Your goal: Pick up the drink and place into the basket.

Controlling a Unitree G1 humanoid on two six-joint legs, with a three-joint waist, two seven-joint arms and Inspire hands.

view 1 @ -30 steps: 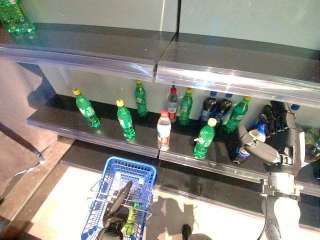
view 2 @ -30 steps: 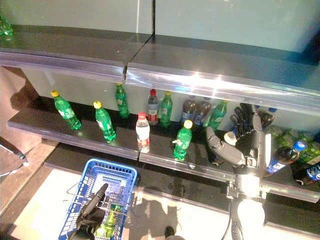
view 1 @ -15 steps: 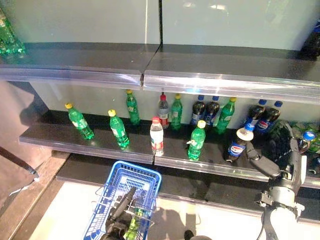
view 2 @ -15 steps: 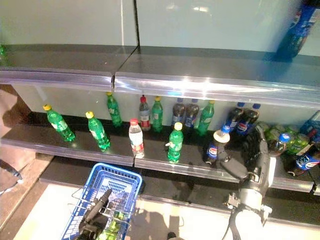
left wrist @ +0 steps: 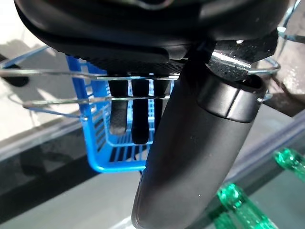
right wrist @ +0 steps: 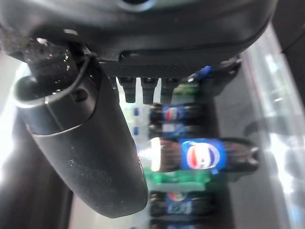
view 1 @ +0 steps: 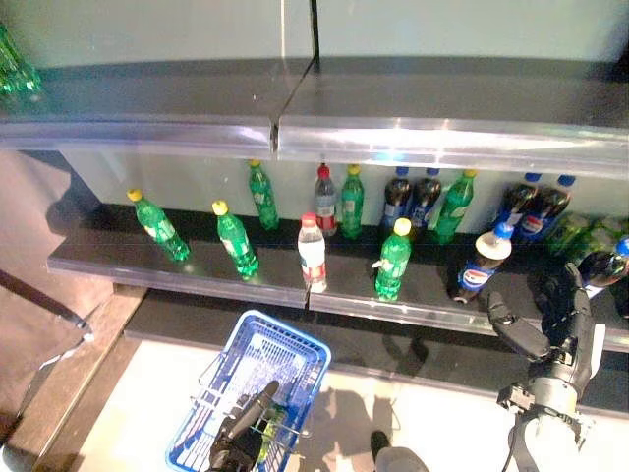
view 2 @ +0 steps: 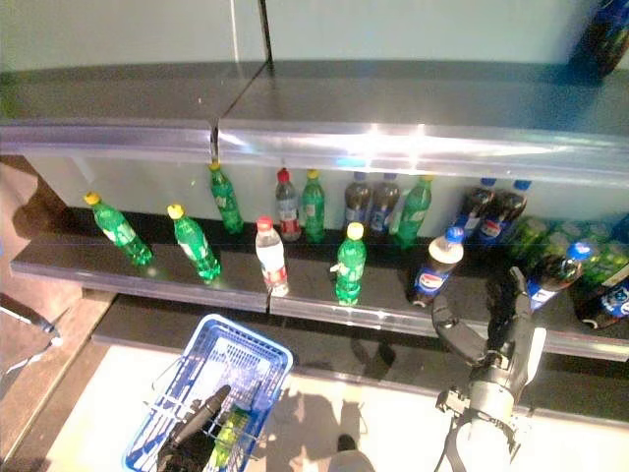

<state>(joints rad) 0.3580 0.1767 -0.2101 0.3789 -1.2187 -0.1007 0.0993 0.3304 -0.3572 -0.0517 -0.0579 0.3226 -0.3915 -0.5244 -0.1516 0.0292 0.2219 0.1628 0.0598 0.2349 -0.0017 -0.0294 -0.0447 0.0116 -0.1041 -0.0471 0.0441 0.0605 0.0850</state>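
Observation:
A cola bottle point(view 1: 482, 267) with a blue label and a blue cap stands slightly tilted near the front of the dark shelf point(view 1: 197, 280). My right hand point(view 1: 555, 334) is open just below and to the right of it, in front of the shelf edge, holding nothing. The right wrist view shows the same cola bottle point(right wrist: 200, 155) past the straight fingers point(right wrist: 143, 88). My left hand point(view 1: 244, 438) is shut on the wire handles point(left wrist: 71, 74) of the blue basket point(view 1: 295, 339) low in the view. A green bottle point(view 2: 228, 433) lies inside the basket.
Green bottles with yellow caps point(view 1: 393, 261), a clear bottle with a red cap point(view 1: 313, 254) and more cola bottles point(view 1: 531, 206) stand along the shelf. An upper shelf point(view 1: 393, 138) overhangs them. A lower ledge point(view 1: 393, 344) juts out under the shelf.
My right hand has drawn back and down from the cola bottle, which now stands free on the shelf. The camera has shifted. The left hand still holds the basket.

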